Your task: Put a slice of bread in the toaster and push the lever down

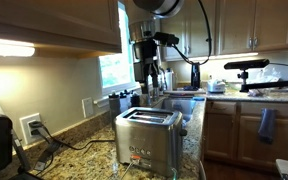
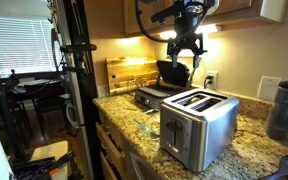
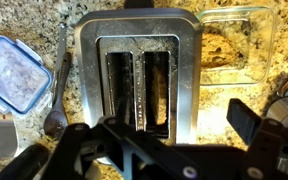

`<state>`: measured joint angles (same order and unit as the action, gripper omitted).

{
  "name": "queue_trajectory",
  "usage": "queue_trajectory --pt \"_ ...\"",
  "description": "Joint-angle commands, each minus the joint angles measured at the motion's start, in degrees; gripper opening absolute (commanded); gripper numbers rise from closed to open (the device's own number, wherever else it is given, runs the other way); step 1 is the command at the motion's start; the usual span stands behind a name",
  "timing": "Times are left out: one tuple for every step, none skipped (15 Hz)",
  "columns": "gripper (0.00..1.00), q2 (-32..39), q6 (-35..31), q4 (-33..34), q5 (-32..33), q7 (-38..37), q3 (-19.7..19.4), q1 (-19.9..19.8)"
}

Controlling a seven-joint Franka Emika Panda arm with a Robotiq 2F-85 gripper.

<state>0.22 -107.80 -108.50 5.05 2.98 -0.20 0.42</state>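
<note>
The brushed-steel two-slot toaster [image 1: 149, 135] stands on the granite counter and shows in both exterior views [image 2: 199, 125]. Its long side carries small red-lit buttons [image 1: 137, 157]. In the wrist view the toaster [image 3: 189, 60] lies right below me. A brownish slice of bread [image 3: 156, 95] sits in its right-hand slot, and the left slot looks dark and empty. My gripper [image 3: 164, 130] is open and empty, its fingers spread wide above the toaster. It hangs well above the toaster in both exterior views [image 1: 149, 78] [image 2: 184, 45]. I can make out the lever.
A clear glass container [image 3: 259, 45] with more bread stands beside the toaster. A blue-lidded container [image 3: 14, 70] and a spoon [image 3: 56, 90] lie on its other side. A black appliance [image 2: 164, 85] and a wooden board [image 2: 129, 72] stand behind. A sink [image 1: 179, 100] lies further along the counter.
</note>
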Motion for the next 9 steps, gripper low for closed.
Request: queue_trajectory --pt "1.0 -5.1 -1.1 -4.3 0.9 0.5 -0.7 -0.8" --pt "1.0 -6.0 -1.1 -4.9 0.7 0.7 -0.9 -1.0" --pt "1.0 -6.8 -1.2 -5.6 0.8 0.6 -1.1 -1.2" --pt "1.0 -7.7 -1.2 -6.4 0.5 0.6 -1.4 -1.4" --pt "1.0 -8.9 -1.4 -7.5 0.6 0.3 -1.5 -1.5" --pt "1.0 -9.7 -1.4 -8.5 0.5 0.3 -1.6 -1.7" --pt "1.0 -10.7 -1.6 -9.7 0.4 0.3 -1.7 -1.8" --pt "1.0 -12.1 -1.5 -11.0 0.0 0.7 -1.9 -1.9" --pt "1.0 -13.2 -1.9 -12.2 -0.2 0.9 -2.0 -1.9"
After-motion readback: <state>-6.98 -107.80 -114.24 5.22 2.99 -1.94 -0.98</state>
